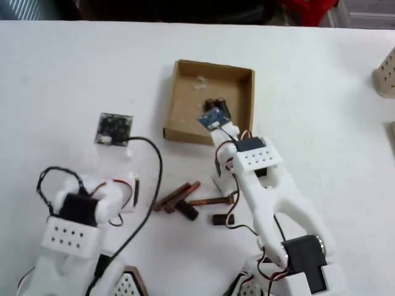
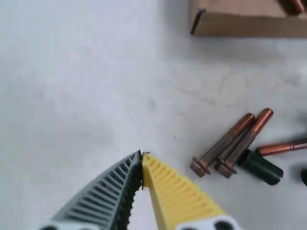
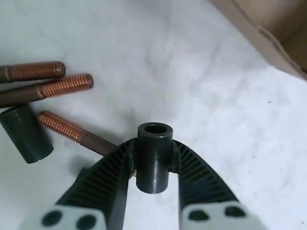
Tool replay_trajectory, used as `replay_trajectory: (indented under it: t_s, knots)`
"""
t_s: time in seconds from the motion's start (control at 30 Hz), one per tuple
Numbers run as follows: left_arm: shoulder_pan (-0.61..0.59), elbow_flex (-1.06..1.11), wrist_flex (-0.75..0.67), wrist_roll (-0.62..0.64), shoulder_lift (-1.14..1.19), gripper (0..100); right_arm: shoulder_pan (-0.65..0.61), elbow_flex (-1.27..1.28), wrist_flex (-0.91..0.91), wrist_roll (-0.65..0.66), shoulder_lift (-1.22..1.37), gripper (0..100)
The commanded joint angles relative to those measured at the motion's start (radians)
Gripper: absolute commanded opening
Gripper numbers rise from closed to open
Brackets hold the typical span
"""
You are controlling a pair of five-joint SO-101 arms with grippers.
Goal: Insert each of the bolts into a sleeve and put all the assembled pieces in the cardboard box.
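Right gripper [image 3: 154,149]: closed on a dark sleeve [image 3: 154,158], which stood upright between the jaws with its open bore facing up, above the table [image 3: 201,81] and near a corner of the box [image 3: 268,33].
Left gripper [image 2: 142,158]: jaws pressed together with nothing between them, tips low over bare table, near the heads of the bolts [image 2: 225,146].
Bolts: three copper-coloured ones lay loose. Two lay side by side, touching; the third [image 3: 72,132] ran in behind the right jaws.
Spare sleeve [image 2: 261,166]: on its side, just beside the bolt heads.
Box contents: something dark lay inside, probably a finished piece; too small to tell.
Step in hand: likely bringing a bolt to the held sleeve.
Doing it well: the left jaws would have to open and take a bolt near its head, leaving the threaded end free.
Alignment: bolt and bore should share one line before any push.
Risk: a slanted entry could jam or tip the sleeve.
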Motion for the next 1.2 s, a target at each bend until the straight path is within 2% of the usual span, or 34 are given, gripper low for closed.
replay_trajectory:
  t_s: [0.0, 0.23, 0.37, 0.53, 0.6, 0.9, 1.17]
  knots:
    - [0.096, -0.114, 0.083, 0.103, 0.122, 2, 0.01, -0.006, -0.01, 0.012, -0.041, 1.8]
    - [0.239, -0.21, 0.08, 0.198, 0.311, 3, 0.01, -0.006, -0.012, 0.012, -0.041, 1.8]
    - [0.306, -0.238, 0.029, 0.258, 0.395, 2, 0.012, 0.009, -0.036, 0.012, -0.041, 1.8]
    - [0.386, -0.23, 0.009, 0.27, 0.435, 2, 0.021, 0.011, -0.044, 0.012, -0.041, 1.7]
    - [0.401, -0.216, 0.005, 0.272, 0.437, 2, 0.035, 0.008, -0.044, 0.012, -0.041, 1.7]
    - [0.418, -0.044, -0.207, 0.319, 0.44, 2, 0.05, 0.003, -0.044, 0.012, -0.041, 1.7]
    - [0.421, 0.058, -0.333, 0.319, 0.44, 2, 0.171, -0.046, -0.044, -0.071, -0.042, 1.7]
